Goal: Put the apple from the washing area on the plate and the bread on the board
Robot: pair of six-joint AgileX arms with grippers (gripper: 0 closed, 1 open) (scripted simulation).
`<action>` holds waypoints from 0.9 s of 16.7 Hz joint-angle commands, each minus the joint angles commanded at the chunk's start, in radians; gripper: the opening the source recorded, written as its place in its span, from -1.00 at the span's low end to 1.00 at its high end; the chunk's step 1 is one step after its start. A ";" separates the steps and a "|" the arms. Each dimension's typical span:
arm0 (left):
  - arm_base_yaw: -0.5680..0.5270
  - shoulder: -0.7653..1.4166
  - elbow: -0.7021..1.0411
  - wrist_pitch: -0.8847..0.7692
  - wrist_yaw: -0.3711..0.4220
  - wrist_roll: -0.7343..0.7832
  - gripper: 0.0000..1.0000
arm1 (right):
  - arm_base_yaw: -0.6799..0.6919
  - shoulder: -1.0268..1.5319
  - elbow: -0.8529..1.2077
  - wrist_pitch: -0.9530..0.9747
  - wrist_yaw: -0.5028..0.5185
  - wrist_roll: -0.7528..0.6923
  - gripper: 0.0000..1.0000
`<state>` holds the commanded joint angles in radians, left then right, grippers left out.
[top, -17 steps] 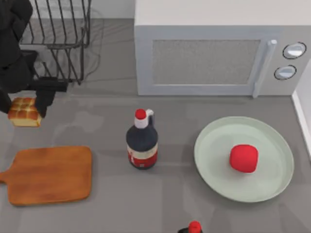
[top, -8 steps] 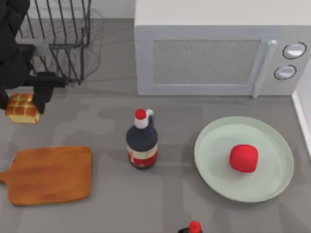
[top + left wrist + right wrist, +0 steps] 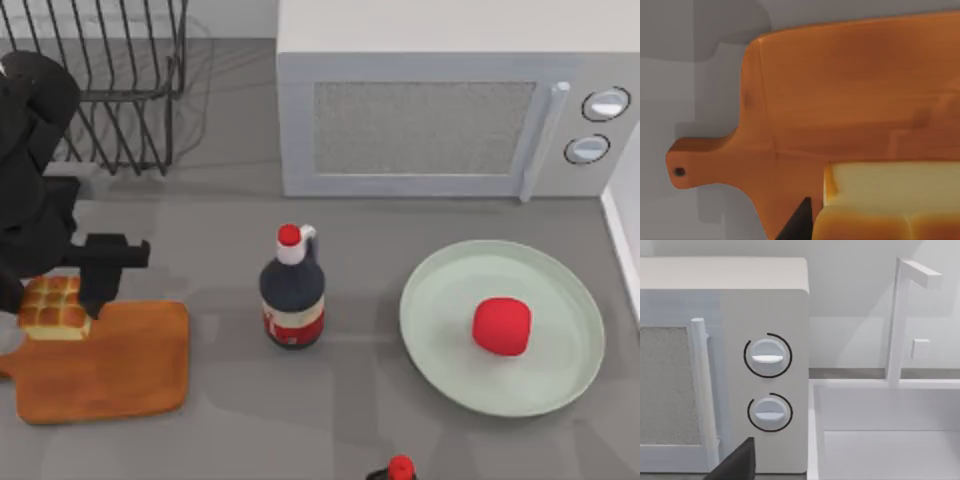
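Top view: the bright red rounded apple (image 3: 501,325) already sits on the pale green round plate (image 3: 440,352) — at far left, the left gripper (image 3: 55,300) clasps the golden-brown bun-block bread (image 3: 53,308) over the orange-brown wooden cutting board (image 3: 120,365)'s far-left corner. Next, I'd judge — lower and release.

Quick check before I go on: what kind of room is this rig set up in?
Most likely a kitchen counter, in simulation: a microwave stands at the back, a wire dish rack beside it, and the right wrist view shows a white sink with a tap.
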<state>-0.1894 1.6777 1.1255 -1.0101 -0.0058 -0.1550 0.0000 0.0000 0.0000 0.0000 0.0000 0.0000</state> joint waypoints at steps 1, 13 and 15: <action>-0.006 -0.017 -0.023 0.011 0.000 -0.009 -1.00 | 0.000 0.000 0.000 0.000 0.000 0.000 1.00; -0.004 -0.002 -0.081 0.085 -0.001 -0.012 -1.00 | 0.000 0.000 0.000 0.000 0.000 0.000 1.00; -0.005 0.006 -0.095 0.109 -0.001 -0.012 -1.00 | 0.000 0.000 0.000 0.000 0.000 0.000 1.00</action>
<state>-0.1942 1.6833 1.0303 -0.9014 -0.0064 -0.1669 0.0000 0.0000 0.0000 0.0000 0.0000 0.0000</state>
